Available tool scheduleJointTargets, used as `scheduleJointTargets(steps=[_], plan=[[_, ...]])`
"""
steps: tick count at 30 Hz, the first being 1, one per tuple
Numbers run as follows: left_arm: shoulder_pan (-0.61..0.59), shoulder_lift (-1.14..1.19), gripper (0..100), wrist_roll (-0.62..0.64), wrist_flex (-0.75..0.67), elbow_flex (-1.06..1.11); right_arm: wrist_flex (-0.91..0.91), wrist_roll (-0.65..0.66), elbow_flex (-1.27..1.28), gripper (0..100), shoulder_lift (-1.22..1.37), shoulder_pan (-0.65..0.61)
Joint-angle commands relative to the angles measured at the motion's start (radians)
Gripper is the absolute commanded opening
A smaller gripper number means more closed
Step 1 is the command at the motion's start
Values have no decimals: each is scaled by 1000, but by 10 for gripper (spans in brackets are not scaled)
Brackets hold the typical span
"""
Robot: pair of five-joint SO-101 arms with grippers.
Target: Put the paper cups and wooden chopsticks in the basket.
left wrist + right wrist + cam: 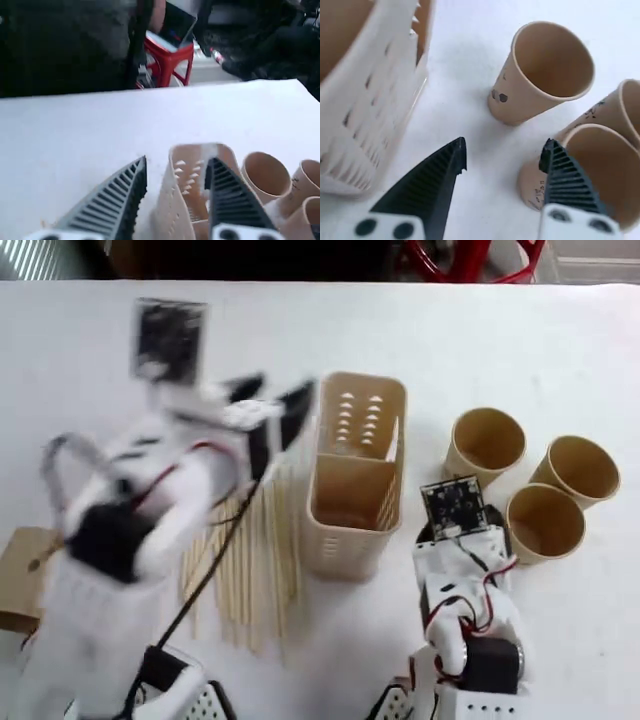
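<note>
High view, L to R. A cardboard scrap [18, 580] lies at the table's 9 o'clock edge, no part of the job.

Next is the L gripper [272, 400], raised above the table. Its jaws are spread wide w/ nothing btwn them. Its tip nearest the basket [345, 540] sits close to the rim; can't tell if it touches.

The wooden chopsticks [255, 580] lie loose in a flat heap on the table, approx 6 o'clock from the L gripper. Their long axis runs 12-to-6, fanned a little. The heap's 3 o'clock side lies just beside the basket wall.

The basket stands upright mid-table, at 3 o'clock from the L gripper. No sticks or cups show inside, so the task looks barely begun.

The R arm [465, 590] sits at 5 o'clock of the basket. The R gripper [505, 144] is low over the table, also wide open & empty.

Three paper cups stand mouth-up, bunched close together:
- near cup [545, 523], approx 2 o'clock from the R arm, w/ its wall just beside one R fingertip in the wrist view
- left cup [485, 443], at 12
- right cup [578, 468], beyond the near one

My read: sticks belong to the L arm, cups to the R. For the sticks, the L gripper would need to drop toward 6 and close 9-to-3, across their length. For the R, the near cup is the obvious first grab, then a carry toward 10 into the basket.
</note>
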Motion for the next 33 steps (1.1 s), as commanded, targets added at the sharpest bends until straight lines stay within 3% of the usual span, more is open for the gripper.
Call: scheduleJointTargets(steps=[1,5,12,17,27,33], plan=[[-102,-168,158,-135,35,-26,90,86,-124,245,7,61],[-248,-291,154,-253,103,74,143,278,-238,247,8,188],[-461,-303,155,-245,71,339,127,474,-296,247,25,493],[-496,-196,155,-242,23,473,70,466,-402,245,260,633],[-492,-128,155,-242,-152,687,110,244,-798,245,1112,670],[-453,-128,155,-242,-239,753,104,196,-842,245,1314,670]])
